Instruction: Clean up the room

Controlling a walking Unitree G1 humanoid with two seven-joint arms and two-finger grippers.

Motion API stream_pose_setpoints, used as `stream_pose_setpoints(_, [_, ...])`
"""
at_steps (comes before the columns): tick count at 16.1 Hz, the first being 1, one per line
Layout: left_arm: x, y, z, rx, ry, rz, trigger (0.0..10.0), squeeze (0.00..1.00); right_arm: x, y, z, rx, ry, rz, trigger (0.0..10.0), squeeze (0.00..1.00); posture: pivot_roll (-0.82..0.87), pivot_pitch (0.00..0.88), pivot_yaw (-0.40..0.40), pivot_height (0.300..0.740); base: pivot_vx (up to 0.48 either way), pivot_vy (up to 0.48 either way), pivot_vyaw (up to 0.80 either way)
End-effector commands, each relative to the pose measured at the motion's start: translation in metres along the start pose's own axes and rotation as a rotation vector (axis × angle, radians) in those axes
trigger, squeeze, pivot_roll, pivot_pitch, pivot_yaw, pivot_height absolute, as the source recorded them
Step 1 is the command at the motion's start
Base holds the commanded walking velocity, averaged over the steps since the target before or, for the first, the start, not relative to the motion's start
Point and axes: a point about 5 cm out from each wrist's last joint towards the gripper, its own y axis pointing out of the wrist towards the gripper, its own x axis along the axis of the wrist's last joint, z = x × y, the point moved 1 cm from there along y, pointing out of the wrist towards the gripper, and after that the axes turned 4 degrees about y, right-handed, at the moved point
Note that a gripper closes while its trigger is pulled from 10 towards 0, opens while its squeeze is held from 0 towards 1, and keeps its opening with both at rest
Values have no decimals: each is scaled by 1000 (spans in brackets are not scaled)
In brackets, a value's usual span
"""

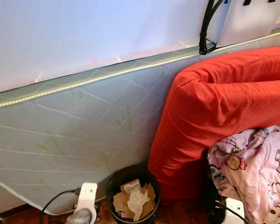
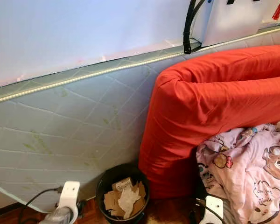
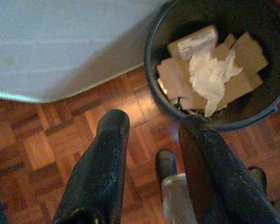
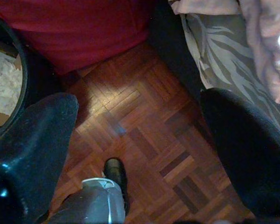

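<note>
The landmark here is the black waste bin, standing on the parquet floor with cardboard scraps and a crumpled white tissue already in it. Behind the bin a quilted mattress leans on edge against the pale wall, its long axis running sideways across the view, and it is the biggest thing in sight. Beside the bin, toward the robot's right, a red bedding roll stands touching or nearly touching the bin's rim, and beyond that lies a pink printed blanket over a grey patterned sheet.

The relation the next move turns on, as I judge it: the bin lies just ahead of the left tool, whose two fingers are spread with nothing between them, so the left arm is clearly nearer to it. The right tool hangs over bare floor between the bin and the blanket, fingers also spread wide and empty. With both empty, no loose rubbish is in hand, and the blanket, nearer the right arm, looks the likeliest thing left to tidy.

The left tool's own white housing with a black cable sits just beside the bin on the robot's left
</note>
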Motion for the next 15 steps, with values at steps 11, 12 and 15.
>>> stream_pose_setpoints(11, [-7, -4, 15, 13, 13, -58, 10000, 0, 4, 1, 3, 19, -9, -4, 10000, 0, -33, 0, 39, 740, 0, 0, 0])
stream_pose_setpoints(12, [-7, -4, 15, 7, 9, -56, 10000, 0, 3, 1, 4, 20, -10, -4, 10000, 0, -40, 0, 41, 740, 0, 0, 0])
stream_pose_setpoints(15, [-27, -7, 12, -26, 68, 39, 10000, 0, 3, 1, 3, 21, -13, 0, 10000, 0, -39, 0, 41, 740, 0, 0, 0])
